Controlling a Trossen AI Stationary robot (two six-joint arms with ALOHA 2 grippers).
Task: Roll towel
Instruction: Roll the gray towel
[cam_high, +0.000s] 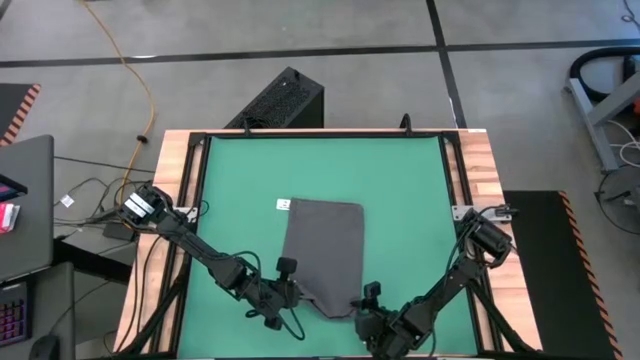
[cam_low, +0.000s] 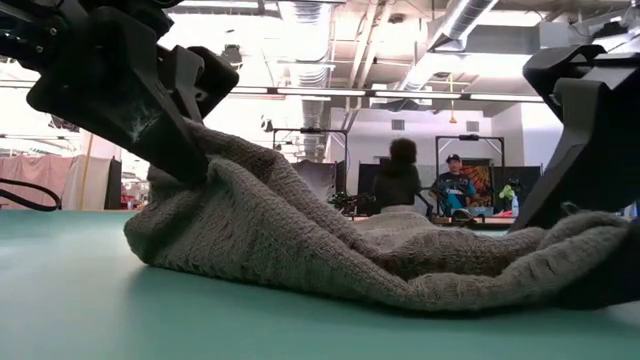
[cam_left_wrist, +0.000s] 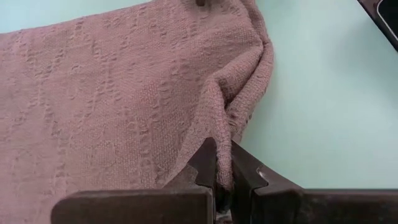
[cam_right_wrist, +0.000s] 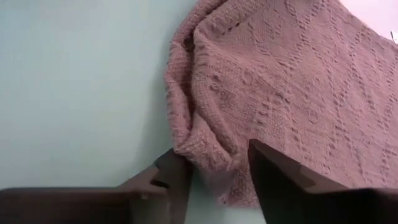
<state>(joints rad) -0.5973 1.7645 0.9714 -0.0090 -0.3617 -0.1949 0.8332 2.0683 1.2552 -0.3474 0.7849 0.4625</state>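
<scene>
Your dark grey, soft woven towel (cam_high: 323, 255) lay on the green tabletop (cam_high: 400, 190), toward the near edge and about midway between the 2 arms. Its far part was flat, with the small white label (cam_high: 283, 205) at the far left corner. The near edge was bunched and drawn in to a narrower tip (in the low view it rose in a rumpled ridge on one side and sagged to the table in the middle).

Your left gripper (cam_left_wrist: 222, 169) was at the near left corner of the towel. Its 2 dark fingers (cam_left_wrist: 205, 163) were pressed together with a fold of the cloth pinched between them, and the pinched fabric stood up in a crease running away from the tips. In the high view that gripper (cam_high: 283, 292) sat right at the towel's near left edge.

Your right gripper (cam_right_wrist: 217, 165) was at the near right corner. Its fingers (cam_right_wrist: 176, 171) stood apart on either side of a puckered bulge of the towel's edge; the cloth lay between them, touching at least one finger, but you could not call it a firm clamp from these views. From above, that gripper (cam_high: 362, 310) was just beside the towel's near tip.

Beyond the table, 2 people (cam_low: 400, 175) showed in the room.
</scene>
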